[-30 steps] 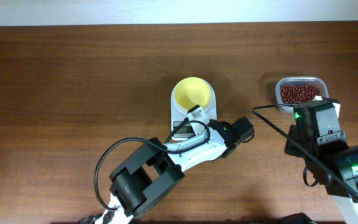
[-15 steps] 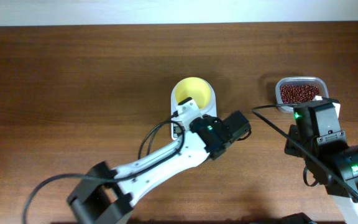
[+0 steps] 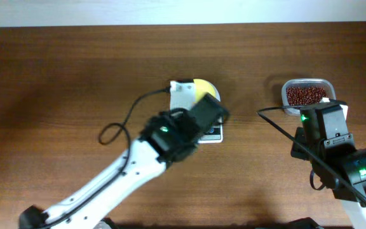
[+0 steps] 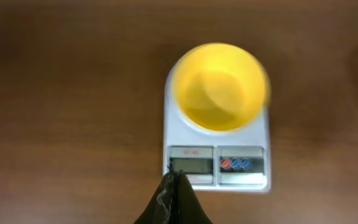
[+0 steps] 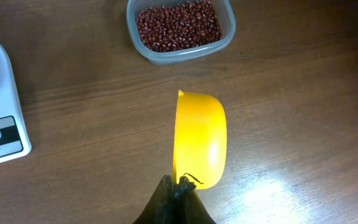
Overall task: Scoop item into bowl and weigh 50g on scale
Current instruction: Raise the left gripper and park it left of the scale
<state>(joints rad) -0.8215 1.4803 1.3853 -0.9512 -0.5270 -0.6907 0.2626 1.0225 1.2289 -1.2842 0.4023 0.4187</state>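
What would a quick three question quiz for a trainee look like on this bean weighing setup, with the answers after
1. True or false: the bowl sits on the scale.
2. Where are the beans? A: in the clear container. B: in the bowl. C: on the scale.
3. Fill in: the right gripper is shut on the yellow ____.
Key: 1 true; 2 A; 3 scoop.
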